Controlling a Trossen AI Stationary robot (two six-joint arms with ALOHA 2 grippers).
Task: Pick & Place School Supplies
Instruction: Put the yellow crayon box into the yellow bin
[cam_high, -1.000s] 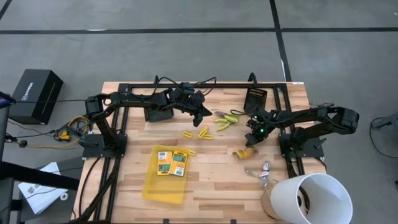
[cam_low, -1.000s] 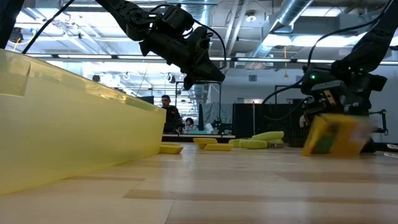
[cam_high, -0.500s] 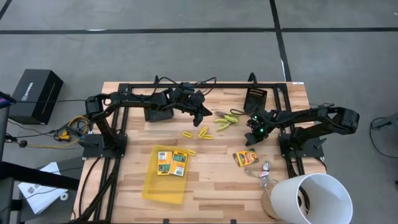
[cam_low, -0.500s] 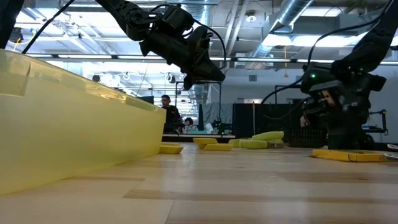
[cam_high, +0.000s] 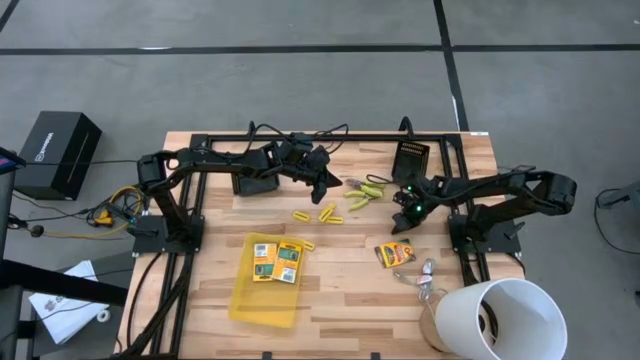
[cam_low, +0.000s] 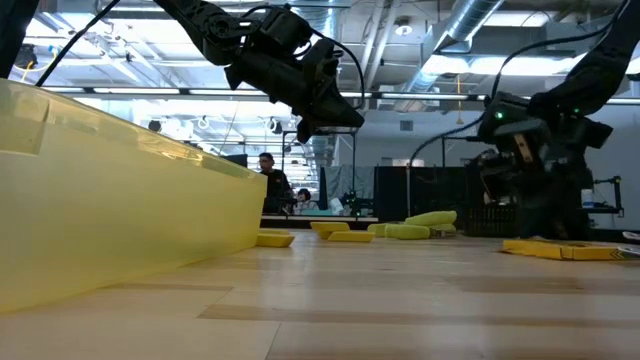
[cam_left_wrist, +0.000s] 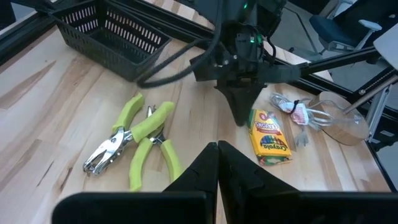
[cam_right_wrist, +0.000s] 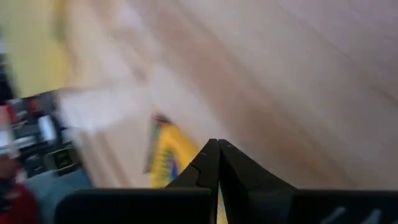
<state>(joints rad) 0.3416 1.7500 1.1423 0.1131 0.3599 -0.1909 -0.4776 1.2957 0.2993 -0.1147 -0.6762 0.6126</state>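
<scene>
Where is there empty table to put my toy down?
Bare wood lies between the yellow tray and the crayon box, and along the front edge. It is crowded near the hole punches, yellow sticks and white bucket.

white bucket (cam_high: 505, 318) cut by frame edge, blurred crayon box (cam_right_wrist: 172, 152)

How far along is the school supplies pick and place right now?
Done: two printed boxes lie in the yellow tray. In hand: nothing; left gripper and right gripper are both shut and empty. Left: a third box, the yellow sticks and the green-handled tools lie on the table.
</scene>
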